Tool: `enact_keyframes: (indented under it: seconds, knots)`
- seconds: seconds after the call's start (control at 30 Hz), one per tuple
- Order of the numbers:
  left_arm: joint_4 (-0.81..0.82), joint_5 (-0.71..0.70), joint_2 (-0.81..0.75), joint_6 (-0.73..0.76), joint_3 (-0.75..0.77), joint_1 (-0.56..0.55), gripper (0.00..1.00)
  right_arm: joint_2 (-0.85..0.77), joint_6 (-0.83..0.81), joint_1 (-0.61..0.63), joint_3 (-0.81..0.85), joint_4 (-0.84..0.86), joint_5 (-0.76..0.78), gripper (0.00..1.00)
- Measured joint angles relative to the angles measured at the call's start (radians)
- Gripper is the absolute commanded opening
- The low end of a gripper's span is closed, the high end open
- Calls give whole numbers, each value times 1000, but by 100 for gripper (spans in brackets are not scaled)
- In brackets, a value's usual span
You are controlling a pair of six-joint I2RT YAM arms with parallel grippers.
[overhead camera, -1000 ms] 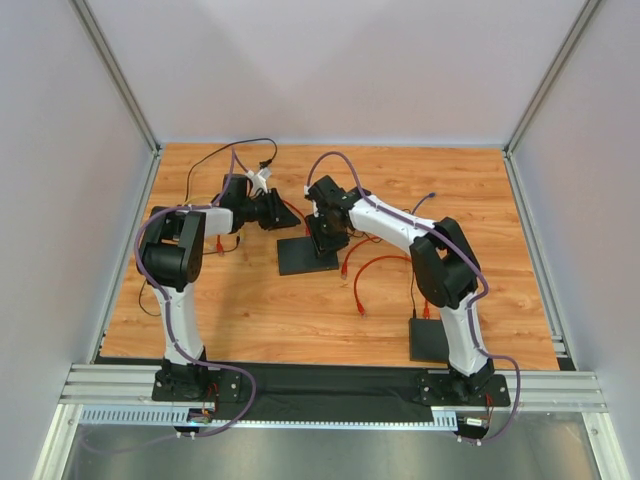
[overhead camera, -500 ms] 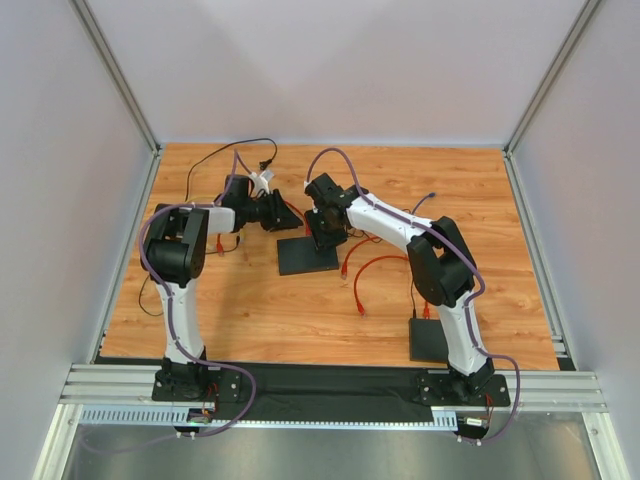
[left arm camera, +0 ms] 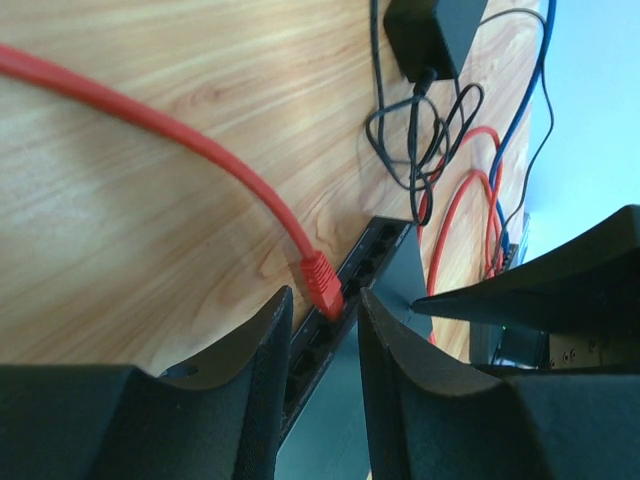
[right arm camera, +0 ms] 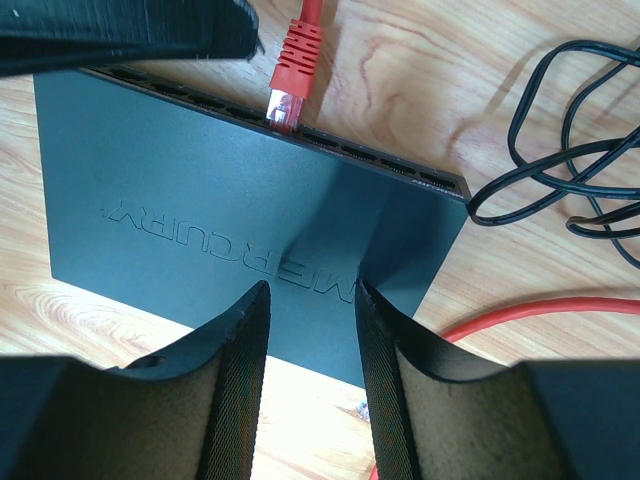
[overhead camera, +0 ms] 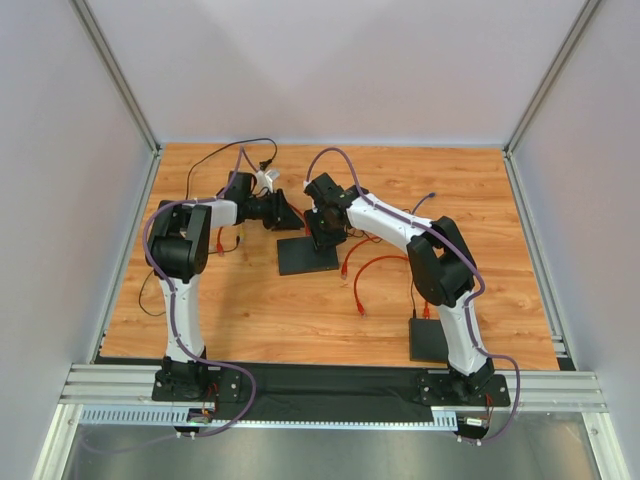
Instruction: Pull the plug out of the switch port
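Observation:
The black switch [overhead camera: 308, 255] lies mid-table; it also shows in the right wrist view [right arm camera: 200, 190] and edge-on in the left wrist view [left arm camera: 375, 255]. A red plug [left arm camera: 322, 283] on a red cable sits in one of its ports; it also shows in the right wrist view [right arm camera: 295, 60]. My left gripper [left arm camera: 325, 305] is open, its fingertips on either side of the plug's port end and apart from it. My right gripper [right arm camera: 312, 295] is open, low over the switch's top. In the top view the left gripper [overhead camera: 287, 214] and right gripper [overhead camera: 322, 234] are close together at the switch's far edge.
A black power adapter [left arm camera: 440, 30] and a coil of black cable [right arm camera: 570, 170] lie beyond the switch. Loose red cables [overhead camera: 370, 270] lie to its right. A second black box [overhead camera: 430, 340] sits by the right arm's base.
My left gripper has moved a little right toward the switch's far edge. My right gripper has shifted slightly toward the back over the switch.

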Motion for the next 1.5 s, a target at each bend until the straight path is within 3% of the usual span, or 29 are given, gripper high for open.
enact_keyframes:
  seconds: [0.4,0.83,1.03,1.13,1.2,1.4,1.5]
  knots:
    - [-17,18,15,0,-19,-6,41,0,-2,0,0,0,-2,42]
    - [-3,33,45,-29,-5,-37,35,0,-5,0,-2,2,-19,42]
    - [-10,29,51,-35,0,-37,27,0,-8,0,-2,2,-19,41]
    - [-12,29,55,-39,4,-37,15,0,-8,0,-2,2,-19,41]
    - [-21,30,55,-46,8,-37,1,0,-8,0,-2,2,-19,41]
    - [-50,23,59,-64,22,-37,0,4,-7,0,3,-2,-18,41]
    - [8,22,53,-101,-11,-31,0,8,-2,2,10,-10,-10,41]
